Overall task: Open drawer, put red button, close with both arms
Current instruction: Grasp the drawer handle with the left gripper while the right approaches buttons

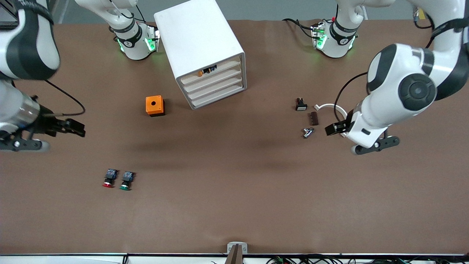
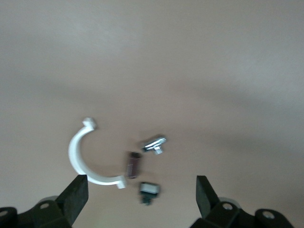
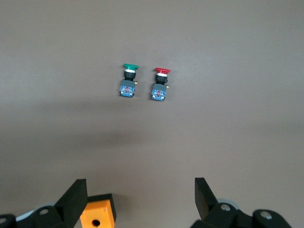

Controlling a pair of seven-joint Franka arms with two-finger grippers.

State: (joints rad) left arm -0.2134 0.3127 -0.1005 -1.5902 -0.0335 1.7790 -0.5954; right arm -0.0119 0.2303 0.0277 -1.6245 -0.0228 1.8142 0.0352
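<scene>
We see the white cabinet [image 1: 205, 51] standing between the two arm bases, its four tray drawers all pushed in; the drawer [image 1: 214, 77] second from the top is shut, and the topmost drawer [image 1: 210, 69] shows an orange-and-black part. The red button [image 1: 109, 178] lies on the brown table [image 1: 234, 205] near the front camera, toward the right arm's end, with its cap pointing at the camera; the green-capped switch [image 1: 126, 180] lies just beside it, apart from it. The orange box with a hole [image 1: 155, 105] sits farther from the camera, near the cabinet. Our right gripper [image 3: 140, 198] hangs in the air over bare table at the right arm's end, its fingers spread wide and holding nothing. Our left gripper [image 2: 142, 195] hangs over a cluster of small parts at the left arm's end, a white half-ring clip [image 2: 85, 154], a brown block [image 2: 133, 164], a metal fitting [image 2: 154, 143] and a small black switch [image 2: 149, 189], its fingers likewise spread wide and empty.
</scene>
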